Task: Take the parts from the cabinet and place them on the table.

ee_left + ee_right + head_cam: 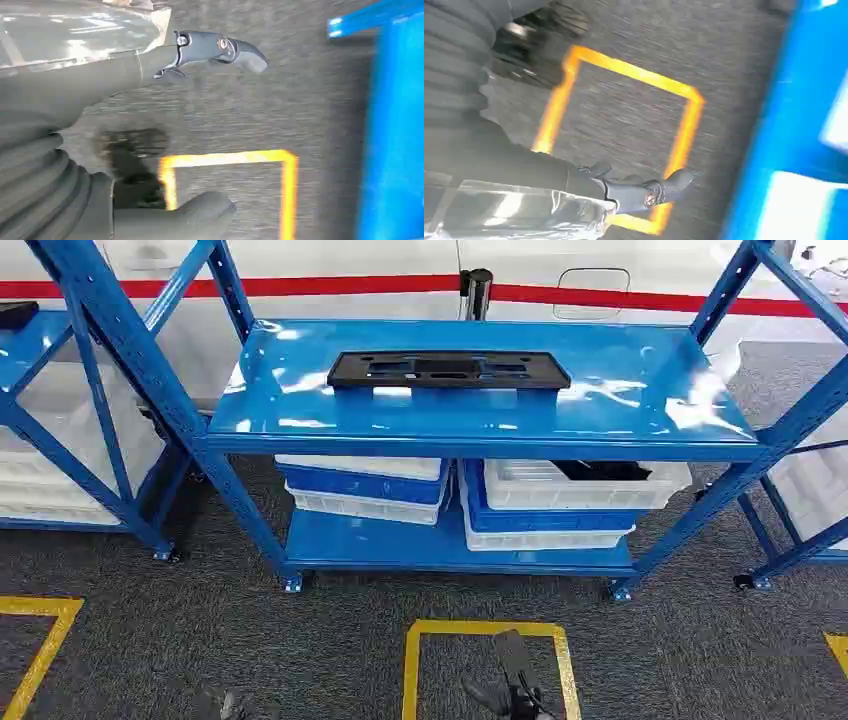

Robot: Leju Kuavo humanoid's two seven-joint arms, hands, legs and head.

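Black part: a flat, slotted plastic plate (448, 370) lies on the top shelf of the blue rack (640, 400), near its middle, untouched.
My left hand: (150, 125) hangs low over the grey carpet (250, 640), fingers apart, nothing in it.
My right hand: (589, 185) also low beside me, fingers loosely spread, holding nothing.
Floor mark: a yellow taped square (487, 665) lies just before the rack.
Lower shelf: white and blue crates (560, 502) stacked there; one holds something dark that I cannot make out.
Progress: as I judge it, nothing is done yet; reaching, grasping, carrying and setting down are all left.
Table: I cannot tell where it stands.
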